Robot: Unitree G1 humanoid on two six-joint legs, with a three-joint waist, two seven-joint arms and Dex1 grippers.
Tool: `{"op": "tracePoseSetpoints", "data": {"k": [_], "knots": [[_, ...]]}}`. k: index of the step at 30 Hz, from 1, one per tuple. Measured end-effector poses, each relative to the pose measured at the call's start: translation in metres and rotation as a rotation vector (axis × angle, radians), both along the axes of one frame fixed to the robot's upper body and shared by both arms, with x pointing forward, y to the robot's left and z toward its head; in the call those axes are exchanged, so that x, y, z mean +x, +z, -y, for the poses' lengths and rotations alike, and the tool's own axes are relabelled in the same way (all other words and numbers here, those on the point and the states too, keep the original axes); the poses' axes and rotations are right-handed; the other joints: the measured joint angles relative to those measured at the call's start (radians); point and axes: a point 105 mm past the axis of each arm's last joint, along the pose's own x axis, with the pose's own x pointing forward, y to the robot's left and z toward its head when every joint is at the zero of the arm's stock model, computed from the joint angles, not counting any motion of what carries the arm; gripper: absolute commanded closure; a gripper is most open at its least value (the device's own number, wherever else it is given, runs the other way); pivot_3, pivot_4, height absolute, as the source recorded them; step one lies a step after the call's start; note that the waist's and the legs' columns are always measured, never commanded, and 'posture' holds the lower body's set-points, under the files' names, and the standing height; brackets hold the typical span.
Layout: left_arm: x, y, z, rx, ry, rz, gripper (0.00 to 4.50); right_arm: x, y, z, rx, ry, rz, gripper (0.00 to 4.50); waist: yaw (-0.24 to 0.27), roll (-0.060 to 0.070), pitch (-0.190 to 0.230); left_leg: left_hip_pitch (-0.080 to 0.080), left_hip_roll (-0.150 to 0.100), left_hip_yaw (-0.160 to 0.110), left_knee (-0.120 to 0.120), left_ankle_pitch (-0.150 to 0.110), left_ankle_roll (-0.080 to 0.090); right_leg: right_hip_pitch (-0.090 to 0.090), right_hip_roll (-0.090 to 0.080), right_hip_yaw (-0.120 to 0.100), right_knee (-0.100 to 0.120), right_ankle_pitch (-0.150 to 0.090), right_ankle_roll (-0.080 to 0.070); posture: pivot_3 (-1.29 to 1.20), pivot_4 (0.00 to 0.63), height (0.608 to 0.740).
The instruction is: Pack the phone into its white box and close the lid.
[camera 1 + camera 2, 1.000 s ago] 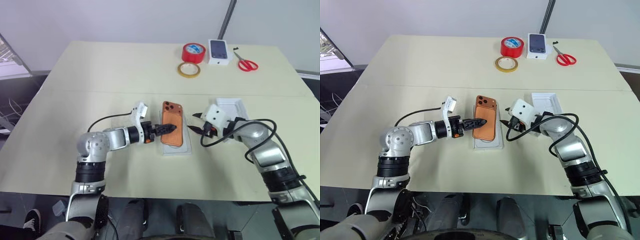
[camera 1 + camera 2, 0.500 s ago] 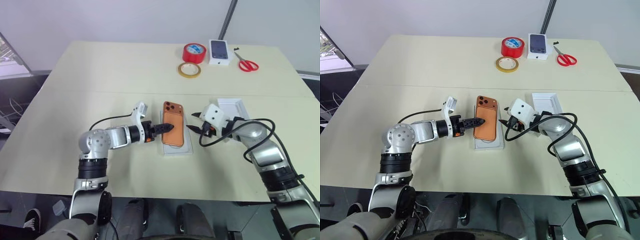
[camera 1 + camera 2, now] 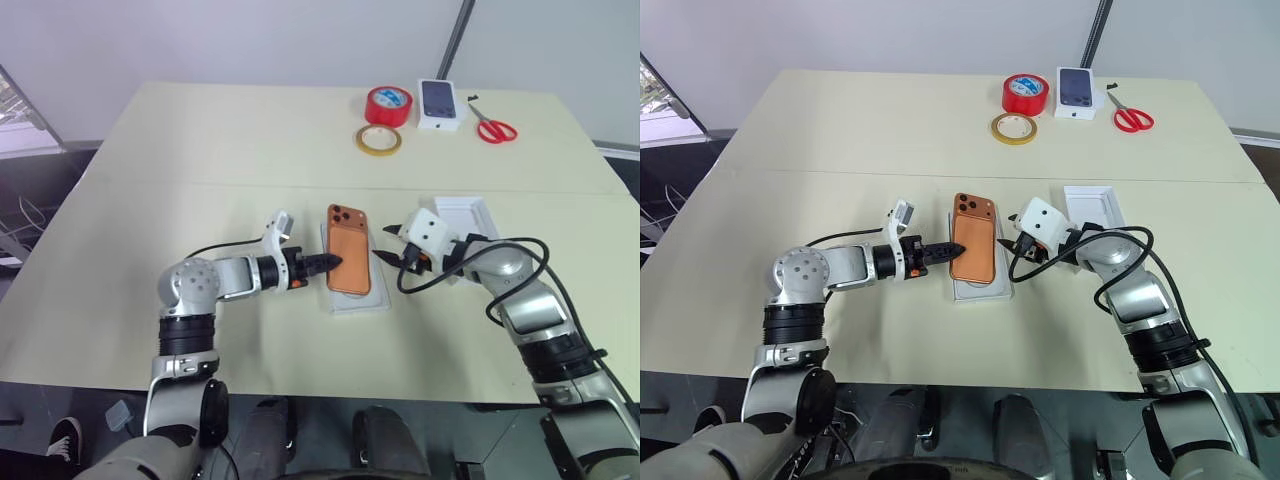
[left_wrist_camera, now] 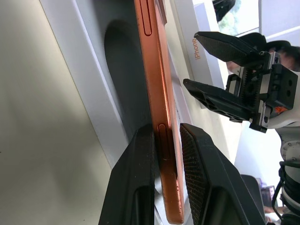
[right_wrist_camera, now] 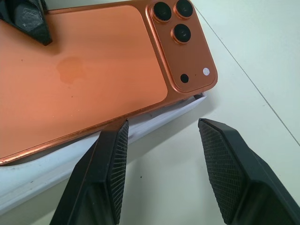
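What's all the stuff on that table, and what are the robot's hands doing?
phone: one, orange, near middle of the table, lying camera-side up over the white box.
white box: one, white, under the phone.
lid: one, white, beside the right arm.
tape roll: one, red, far side.
tape ring: one, yellowish, in front of the red roll.
small box: one, white with phone picture, far side.
scissors: one pair, red handles, far right.
table: one, cream.
left hand: black fingers pinching the phone's edge.
right hand: open, empty, beside the phone.

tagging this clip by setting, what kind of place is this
Probably a lab or test workspace: a plain beige table set up for a packing exercise, with tape rolls, red scissors and a small iPhone box along its far edge.
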Motion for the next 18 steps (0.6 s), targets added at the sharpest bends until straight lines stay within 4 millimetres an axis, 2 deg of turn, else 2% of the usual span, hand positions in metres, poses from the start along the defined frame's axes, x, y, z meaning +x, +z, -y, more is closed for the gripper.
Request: {"op": "tracePoseSetpoints", "data": {"k": [2,3,8,13,18], "knots": [[0.0,0.0,0.001,-0.005,0.0,-0.005,4.4,0.0,0.0,0.0,0.0,0.0,0.0,2.0,0.0,0.0,0.0,0.0,0.0,0.0,0.0,0.0,0.0,0.0,0.0,0.0,0.0,0.0,0.0,0.0,0.15,0.728],[-0.001,0.004,0.003,-0.032,-0.009,0.004,4.46,0.0,0.0,0.0,-0.001,-0.001,-0.001,2.0,0.001,0.0,0.0,0.0,0.0,0.0,0.0,0.0,0.0,0.0,0.0,0.0,0.0,0.0,0.0,0.0,0.15,0.728],[0.0,0.005,0.003,-0.044,-0.003,-0.018,4.46,-0.001,0.0,-0.001,0.0,0.003,0.001,2.0,0.0,0.0,0.0,0.0,0.0,0.0,0.0,0.0,0.0,0.0,0.0,0.0,0.0,0.0,0.0,0.0,0.15,0.728],[0.001,0.004,-0.006,-0.096,0.031,-0.076,4.46,-0.001,-0.001,0.002,0.002,-0.003,-0.005,2.0,0.0,0.0,0.0,0.0,0.0,0.0,0.0,0.0,0.0,0.0,0.0,0.0,0.0,0.0,0.0,0.0,0.15,0.728],[-0.01,0.013,-0.004,-0.261,0.009,-0.148,4.46,-0.002,0.007,0.017,0.008,-0.022,-0.002,2.0,0.001,-0.001,0.0,0.0,0.0,0.0,0.0,0.0,0.0,0.0,0.0,-0.001,0.0,0.0,0.0,0.0,0.15,0.728]]}}
